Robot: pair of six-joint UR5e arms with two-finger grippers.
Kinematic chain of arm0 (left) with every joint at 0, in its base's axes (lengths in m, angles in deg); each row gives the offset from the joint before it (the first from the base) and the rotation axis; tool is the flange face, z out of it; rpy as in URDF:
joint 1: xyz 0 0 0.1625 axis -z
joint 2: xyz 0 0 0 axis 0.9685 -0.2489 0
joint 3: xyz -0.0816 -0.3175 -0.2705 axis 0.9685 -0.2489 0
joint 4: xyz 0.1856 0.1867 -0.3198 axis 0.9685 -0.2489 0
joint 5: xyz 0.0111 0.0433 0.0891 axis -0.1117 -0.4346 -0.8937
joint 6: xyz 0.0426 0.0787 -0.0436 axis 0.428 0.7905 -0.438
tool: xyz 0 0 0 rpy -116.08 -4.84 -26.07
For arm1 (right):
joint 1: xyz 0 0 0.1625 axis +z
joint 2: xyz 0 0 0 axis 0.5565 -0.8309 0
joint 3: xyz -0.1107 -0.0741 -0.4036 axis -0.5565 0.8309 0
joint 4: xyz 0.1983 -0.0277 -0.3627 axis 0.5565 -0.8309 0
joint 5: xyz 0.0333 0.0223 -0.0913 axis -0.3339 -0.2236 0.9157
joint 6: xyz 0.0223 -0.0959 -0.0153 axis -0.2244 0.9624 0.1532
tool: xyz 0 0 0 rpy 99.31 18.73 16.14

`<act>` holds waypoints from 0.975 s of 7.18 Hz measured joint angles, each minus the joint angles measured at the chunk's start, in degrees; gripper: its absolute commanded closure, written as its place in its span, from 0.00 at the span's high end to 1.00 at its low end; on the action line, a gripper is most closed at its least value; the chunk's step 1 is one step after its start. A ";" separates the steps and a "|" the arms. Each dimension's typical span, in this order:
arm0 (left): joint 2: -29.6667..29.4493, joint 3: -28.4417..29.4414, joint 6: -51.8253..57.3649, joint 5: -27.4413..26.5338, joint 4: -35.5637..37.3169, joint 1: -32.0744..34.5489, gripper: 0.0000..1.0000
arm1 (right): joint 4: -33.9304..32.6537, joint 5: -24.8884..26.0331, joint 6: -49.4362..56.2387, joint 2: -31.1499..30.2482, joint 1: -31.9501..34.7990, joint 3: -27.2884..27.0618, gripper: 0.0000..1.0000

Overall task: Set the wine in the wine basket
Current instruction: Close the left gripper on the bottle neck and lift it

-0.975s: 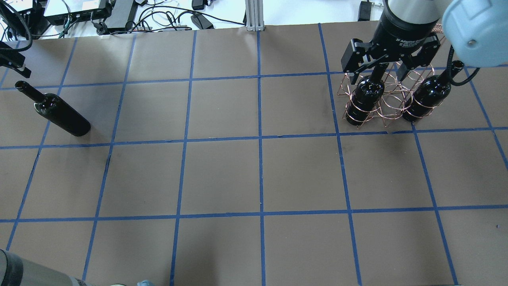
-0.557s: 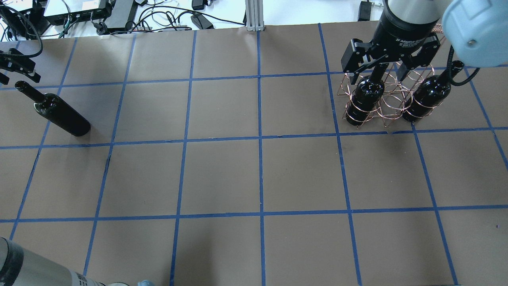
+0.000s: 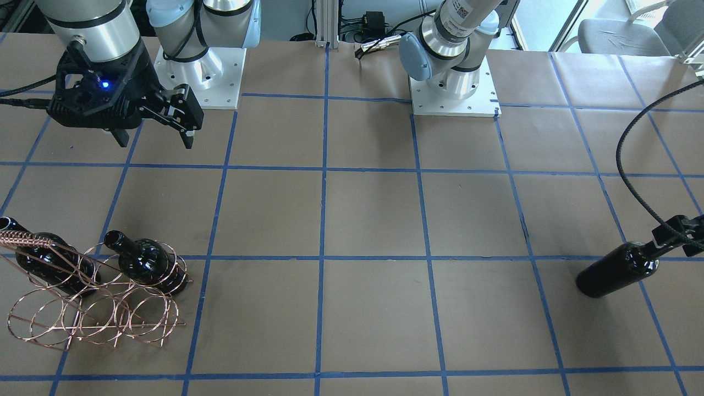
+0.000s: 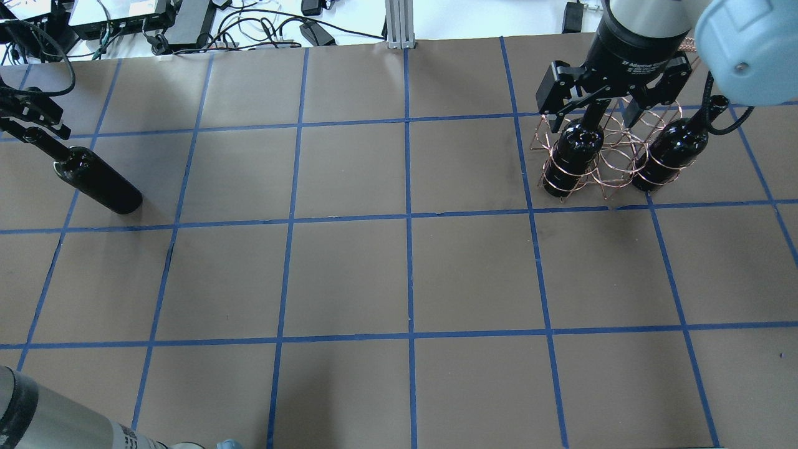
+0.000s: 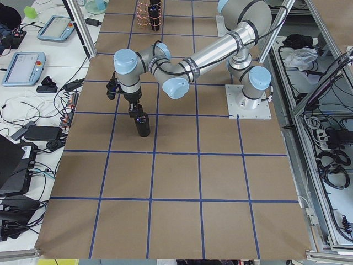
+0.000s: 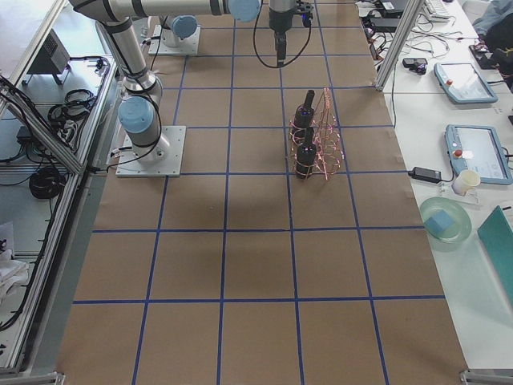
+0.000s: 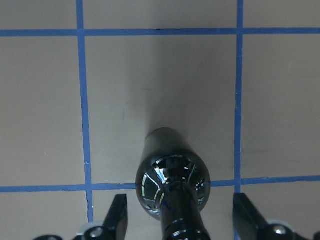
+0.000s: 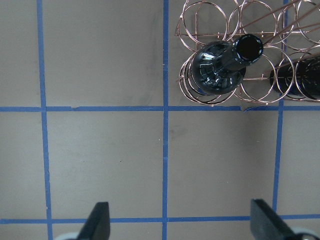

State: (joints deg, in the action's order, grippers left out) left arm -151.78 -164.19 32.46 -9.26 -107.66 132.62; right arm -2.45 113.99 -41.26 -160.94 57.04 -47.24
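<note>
Standing upright at the far left end of the table (image 4: 349, 274), the wine (image 4: 96, 181) rests its base clear of the blue tape lines (image 7: 82, 100), well apart from the wine basket (image 4: 608, 165) at the right end; the left gripper (image 4: 31, 121) hangs over its top, and in the left wrist view its two fingers (image 7: 117, 215) are spread to either side of the slim neck, with a clear gap on both sides, so nothing is pinched; the left side view shows the same bottle (image 5: 143, 122) directly under the near arm's wrist. The right gripper (image 3: 153, 136) hangs raised on the robot's side of the basket, its fingers (image 8: 100, 220) spread wide and touching nothing; the copper hoops (image 8: 215, 25) lie at the top of its wrist view. Two other bottles (image 3: 146, 264) (image 3: 44, 261) sit through the hoops, one toward each end of the basket, bare hoops between them; their necks point up; the twisted-wire handle (image 3: 25, 237) crosses in front of the farther one.
</note>
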 measured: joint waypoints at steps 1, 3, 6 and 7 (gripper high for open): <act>-0.03 -0.37 0.00 -0.15 -0.07 0.00 0.75 | 0.00 0.00 -0.04 0.00 0.00 0.00 0.99; -0.01 -0.56 0.06 -0.48 -0.73 0.00 0.63 | 0.00 0.00 -0.10 -0.02 -0.03 0.00 0.99; 0.02 -0.59 0.30 -0.68 -1.83 0.00 0.00 | -0.02 0.00 -0.17 -0.08 0.02 0.00 0.99; 0.08 -0.58 0.32 -0.71 -2.78 0.00 0.00 | -0.04 0.00 -0.16 -0.09 0.02 0.00 0.99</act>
State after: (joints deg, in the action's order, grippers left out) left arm -151.71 -164.76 32.77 -9.96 -110.44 132.63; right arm -2.49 113.99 -41.42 -161.02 57.06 -47.24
